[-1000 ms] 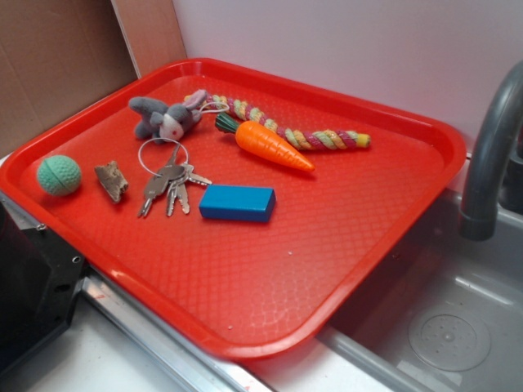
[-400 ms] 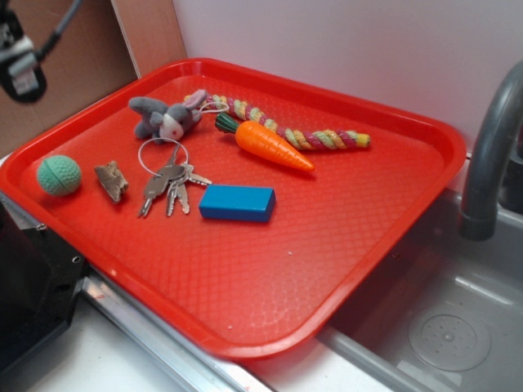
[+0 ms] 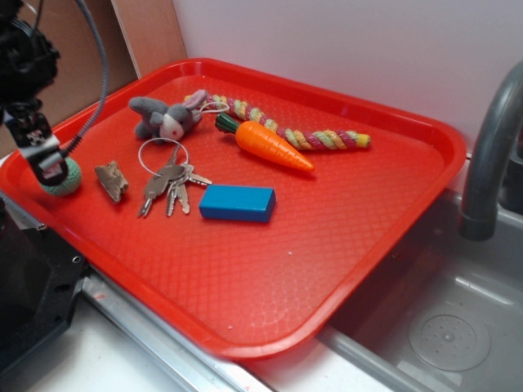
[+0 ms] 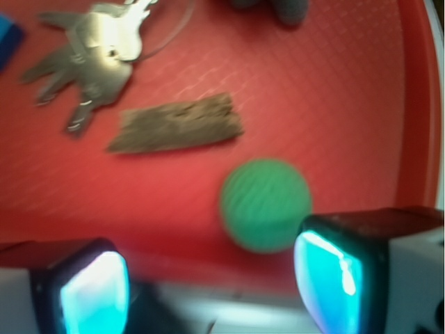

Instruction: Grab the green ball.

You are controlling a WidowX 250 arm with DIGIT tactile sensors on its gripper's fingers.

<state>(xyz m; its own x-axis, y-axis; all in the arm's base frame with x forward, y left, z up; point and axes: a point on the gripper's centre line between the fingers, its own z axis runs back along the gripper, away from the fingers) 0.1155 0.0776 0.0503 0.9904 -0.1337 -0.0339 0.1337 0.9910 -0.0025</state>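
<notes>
With fingers spread, the gripper (image 4: 212, 292) is hovering over the green ball (image 4: 265, 204) at the red tray's (image 3: 343, 245) left edge, ball sitting off-centre toward the frame-right pad (image 4: 327, 282), likely lining up the grasp.

You get a bright, evenly lit exterior view: soft shadows sit tight under the blue block (image 3: 237, 202) and the carrot (image 3: 273, 145), a broad pale sheen runs across the near part of the red tray (image 3: 270, 269), and everything from the wall to the faucet (image 3: 490, 155) is sharp. Your wrist view is far softer, with the keys (image 4: 94, 52), the wood chip (image 4: 175, 123) and the green ball (image 4: 265, 204) all smeared. The fingers (image 4: 94, 292) at the bottom edge are out of focus, their inner pads glaring bright cyan.
</notes>
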